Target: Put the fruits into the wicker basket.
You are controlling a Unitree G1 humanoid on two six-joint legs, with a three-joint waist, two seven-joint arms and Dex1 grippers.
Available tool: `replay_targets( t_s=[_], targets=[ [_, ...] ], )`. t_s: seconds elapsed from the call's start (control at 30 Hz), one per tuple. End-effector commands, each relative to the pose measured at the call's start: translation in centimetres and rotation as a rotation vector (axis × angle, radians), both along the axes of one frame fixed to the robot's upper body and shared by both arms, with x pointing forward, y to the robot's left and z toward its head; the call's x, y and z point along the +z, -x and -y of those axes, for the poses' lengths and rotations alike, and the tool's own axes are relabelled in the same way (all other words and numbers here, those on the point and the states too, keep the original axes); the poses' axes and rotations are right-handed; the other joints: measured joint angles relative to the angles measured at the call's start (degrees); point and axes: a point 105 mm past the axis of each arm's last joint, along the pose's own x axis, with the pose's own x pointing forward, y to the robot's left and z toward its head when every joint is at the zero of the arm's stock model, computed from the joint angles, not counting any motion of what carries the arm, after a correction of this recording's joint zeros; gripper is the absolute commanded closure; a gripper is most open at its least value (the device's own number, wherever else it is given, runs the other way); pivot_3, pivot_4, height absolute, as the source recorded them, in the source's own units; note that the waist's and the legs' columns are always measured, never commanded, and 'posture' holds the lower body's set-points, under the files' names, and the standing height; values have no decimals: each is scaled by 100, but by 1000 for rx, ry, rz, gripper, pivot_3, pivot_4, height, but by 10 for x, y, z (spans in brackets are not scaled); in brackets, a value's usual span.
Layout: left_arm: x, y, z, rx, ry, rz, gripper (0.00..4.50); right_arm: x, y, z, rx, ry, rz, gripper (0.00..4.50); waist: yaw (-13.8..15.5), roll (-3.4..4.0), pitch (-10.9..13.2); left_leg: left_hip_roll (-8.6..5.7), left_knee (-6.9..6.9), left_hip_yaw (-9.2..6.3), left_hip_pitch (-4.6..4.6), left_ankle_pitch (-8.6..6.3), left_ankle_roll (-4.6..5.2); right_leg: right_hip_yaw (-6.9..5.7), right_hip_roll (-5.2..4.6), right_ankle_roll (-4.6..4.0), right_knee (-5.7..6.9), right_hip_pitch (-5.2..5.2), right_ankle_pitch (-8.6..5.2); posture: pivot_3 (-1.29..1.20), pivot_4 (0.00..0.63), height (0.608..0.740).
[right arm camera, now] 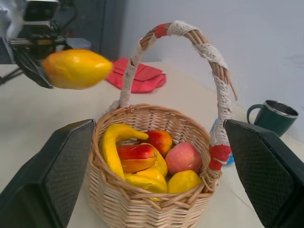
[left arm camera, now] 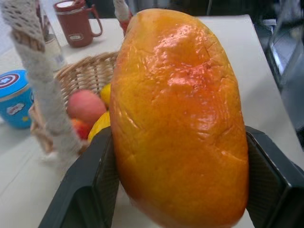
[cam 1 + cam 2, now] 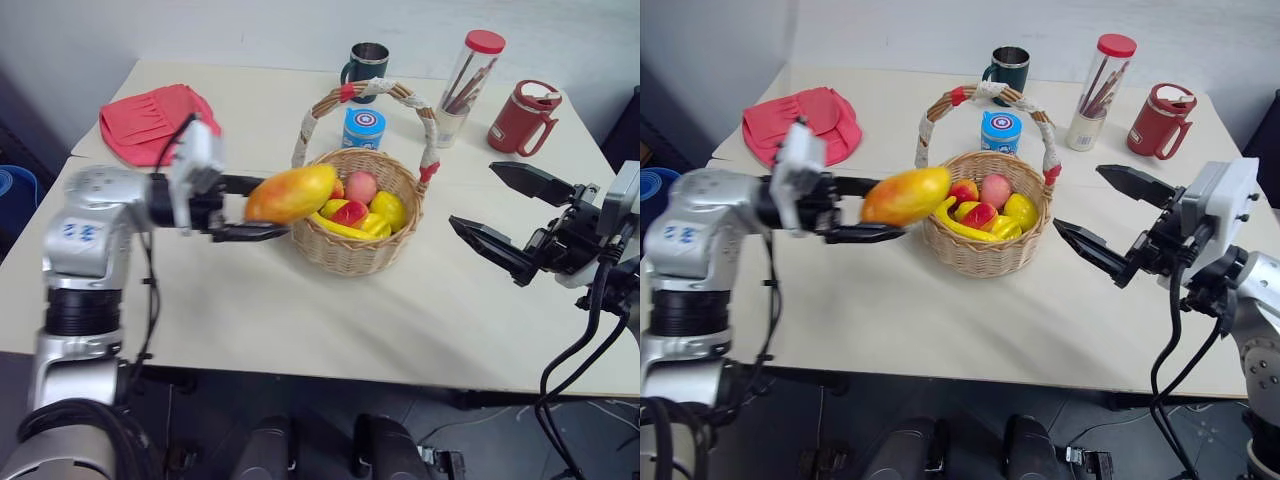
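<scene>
Left gripper (image 3: 243,208) pinches the mango (image 3: 291,193) between its two black fingers, holding it in the air at centre-left of the head view, the fruit's far end just at the near-left rim of the wicker basket (image 3: 352,250). From the left wrist camera the mango (image 2: 180,118) sits wedged between both finger pads, its orange skin glossy with a reddish blush.

Right gripper (image 3: 1108,222) hangs at the right of the frame with its fingers spread wide and nothing between them — they point toward the basket from its right side, apart from it.

The basket stands at the middle of the white table (image 3: 300,320), its arched handle (image 3: 380,90) wrapped in white cloth with red ends. Inside lie the banana (image 1: 110,147), curved along the left wall, plus several smaller red, peach and yellow fruits (image 1: 183,156).

Behind the basket, in the upper part of the frame, stand a blue can (image 3: 363,129), a dark green mug (image 3: 367,66), a clear jar with a red lid (image 3: 470,80) and a red lidded cup (image 3: 522,117). A red cloth (image 3: 150,122) lies at upper left.
</scene>
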Motion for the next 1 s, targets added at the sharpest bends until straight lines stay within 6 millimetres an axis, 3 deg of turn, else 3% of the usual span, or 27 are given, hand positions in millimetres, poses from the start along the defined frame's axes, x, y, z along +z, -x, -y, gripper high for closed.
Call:
replay_targets(
  t_s=[0.03,0.1,0.17,0.33,0.43,0.5,0.67,0.77,0.9,1.0],
  targets=[
    [11,-13,16,79,16,44,1570,6,1,-3,13,-6,43,0,-14,0,0,1,0,1,0,0,0,-7,2,0,1,-2,0,0,150,740],
    [13,-26,26,133,35,48,1570,5,2,-6,17,-27,43,0,-19,0,0,6,-3,9,-1,1,-2,-6,8,0,1,-8,0,0,150,740],
    [9,-26,33,114,20,36,1570,9,3,-9,15,-58,50,0,-23,0,0,10,-4,10,-1,3,-7,-6,12,0,1,-11,0,0,150,740],
    [4,-32,37,129,26,52,31,11,3,-5,-20,-107,67,0,-5,1,0,12,-4,12,-2,4,-9,-4,15,0,0,-12,0,0,150,740],
    [9,-33,36,120,76,109,31,6,3,-3,-32,-113,51,0,3,1,0,11,-4,12,-2,4,-9,-4,14,0,-1,-11,0,0,150,740],
    [17,-21,30,45,128,149,31,1,0,5,-42,-89,29,0,1,1,0,11,-4,11,-5,4,-9,-5,14,0,-4,-13,0,0,150,740],
    [25,20,-9,-80,136,159,31,-3,-31,36,-31,-5,-36,0,-88,7,4,14,-4,19,-3,4,-9,-1,15,0,-6,-13,0,0,150,740],
    [25,41,-35,-89,116,176,31,-6,-59,41,28,18,-75,0,-212,19,10,28,-6,32,13,5,-13,11,24,-1,-2,-10,0,0,150,740],
    [27,56,-76,41,132,166,31,-10,-101,15,171,51,-116,0,-316,32,18,44,-8,33,22,7,-27,15,40,-3,-2,-8,-1,0,150,740],
    [23,64,-95,116,144,115,31,-14,-117,-5,270,60,-169,0,-312,34,19,54,-16,32,19,7,-41,16,49,-16,2,-16,-6,0,150,740]
  ],
)
